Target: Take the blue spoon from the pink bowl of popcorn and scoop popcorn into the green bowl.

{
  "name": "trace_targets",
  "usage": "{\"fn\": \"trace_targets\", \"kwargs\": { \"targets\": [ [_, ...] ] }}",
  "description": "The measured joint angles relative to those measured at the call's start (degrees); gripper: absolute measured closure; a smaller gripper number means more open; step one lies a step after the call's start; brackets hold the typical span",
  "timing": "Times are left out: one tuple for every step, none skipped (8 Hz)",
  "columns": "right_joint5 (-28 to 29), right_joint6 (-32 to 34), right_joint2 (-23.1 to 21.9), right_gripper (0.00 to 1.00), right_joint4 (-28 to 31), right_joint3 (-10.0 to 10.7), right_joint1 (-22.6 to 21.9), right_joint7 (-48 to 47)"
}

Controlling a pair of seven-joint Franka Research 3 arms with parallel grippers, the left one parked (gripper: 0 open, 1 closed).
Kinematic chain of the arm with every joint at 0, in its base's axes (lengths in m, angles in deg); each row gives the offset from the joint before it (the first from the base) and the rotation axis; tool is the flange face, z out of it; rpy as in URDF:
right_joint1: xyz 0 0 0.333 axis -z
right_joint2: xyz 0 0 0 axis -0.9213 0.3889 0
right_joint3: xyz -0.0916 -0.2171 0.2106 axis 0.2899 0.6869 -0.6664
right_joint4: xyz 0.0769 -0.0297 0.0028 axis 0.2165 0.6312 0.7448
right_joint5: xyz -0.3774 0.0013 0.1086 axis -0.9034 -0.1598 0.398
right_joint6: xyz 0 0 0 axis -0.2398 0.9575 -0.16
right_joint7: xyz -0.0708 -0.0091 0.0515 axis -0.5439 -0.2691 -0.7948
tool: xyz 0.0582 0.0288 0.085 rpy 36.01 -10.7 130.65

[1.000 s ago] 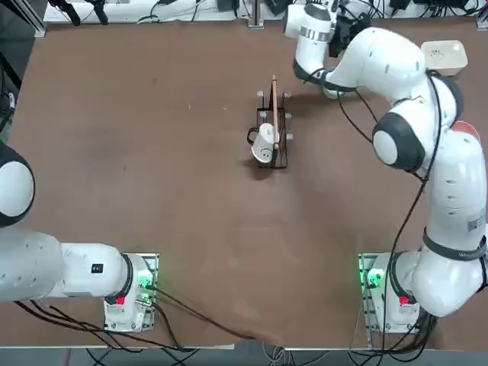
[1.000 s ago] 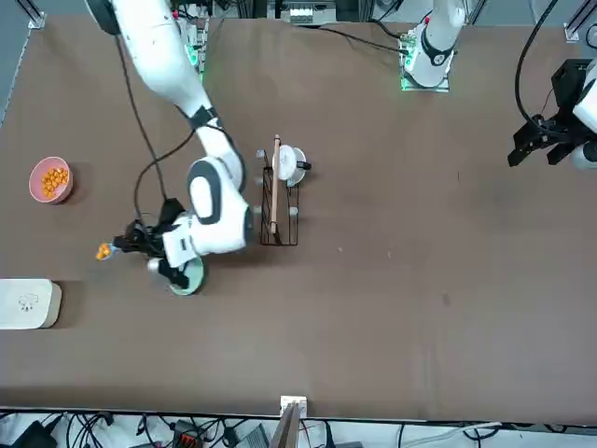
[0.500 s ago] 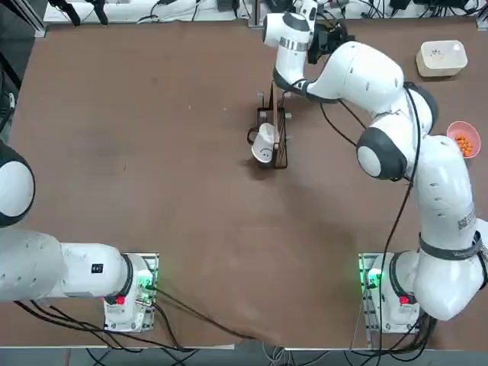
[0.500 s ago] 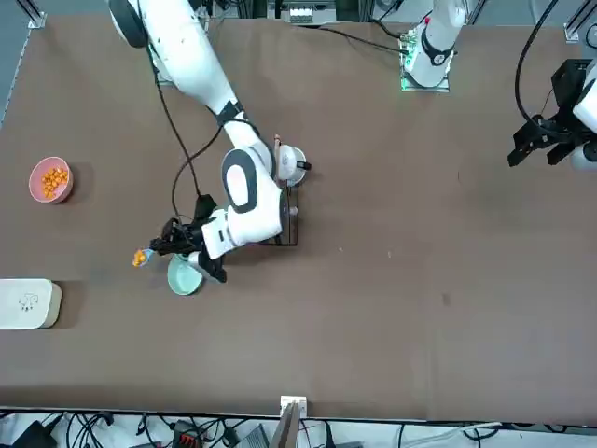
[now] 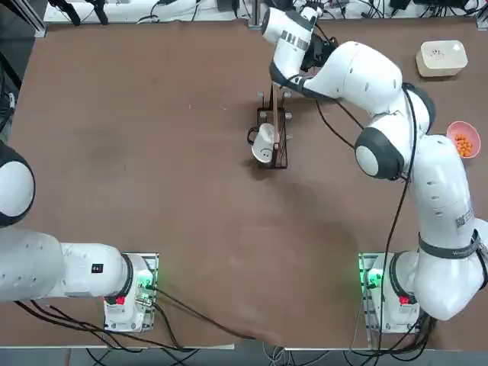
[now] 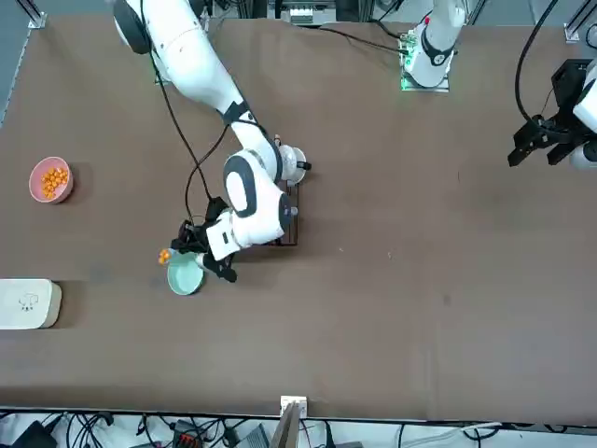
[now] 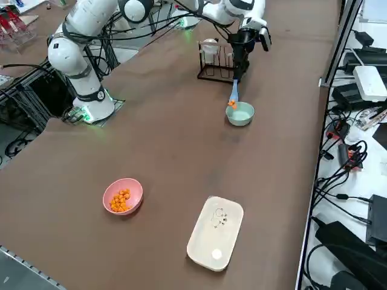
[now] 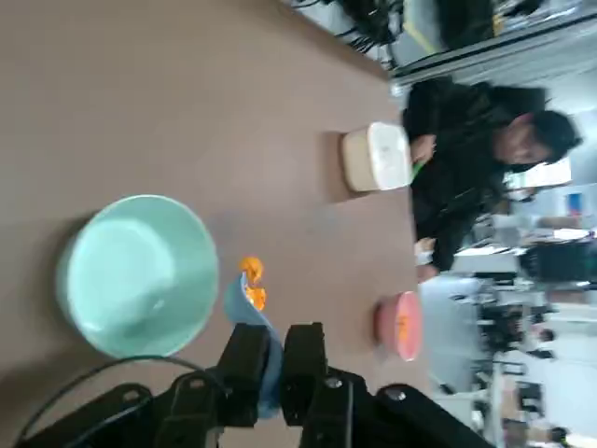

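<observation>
So the right gripper (image 8: 270, 359) had its fingers pinched on the handle of the blue spoon (image 8: 250, 313), with a few pieces of popcorn (image 8: 252, 284) riding in the scoop. It hung right by the rim of the green bowl (image 7: 240, 113), which looked empty inside. The pink bowl (image 7: 123, 196) sat well apart with plenty left. I'd say pickup and scooping were done, tipping it in was not.

No readable text, label, brand, number or sign in any view. Small dark marking on lid of white rounded-square box (image 7: 216, 232): illegible. Small marking on white right arm link (image 5: 463, 220): illegible.
</observation>
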Motion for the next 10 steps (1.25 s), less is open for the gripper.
{"fn": "trace_targets", "kwargs": {
  "targets": [
    [2.58,-1.86,-0.02,0.88,-0.33,0.02,0.7,-0.57],
    [5.62,-3.37,-0.18,0.88,-0.64,0.07,1.5,-1.3],
    [8.2,-4.46,-0.79,0.88,-1.11,0.09,2.65,-1.53],
    [10.47,-5.17,-1.96,0.88,-1.58,0.08,4.03,-1.53],
    [13.13,-5.73,-3.32,0.88,-1.82,0.07,5.35,-1.52],
    [16.6,-6.49,-4.7,0.88,-1.98,0.07,6.62,-1.52],
    [20.64,-7.3,-6.19,0.88,-2.04,0.08,8.05,-1.52],
    [24.17,-7.85,-7.61,0.88,-2.08,0.08,9.68,-1.52],
    [26.51,-7.88,-9.03,0.88,-2.13,0.07,11.45,-1.22],
    [27.55,-6.83,-10.4,0.88,-1.95,0.07,13.36,0.96]
  ]
}}
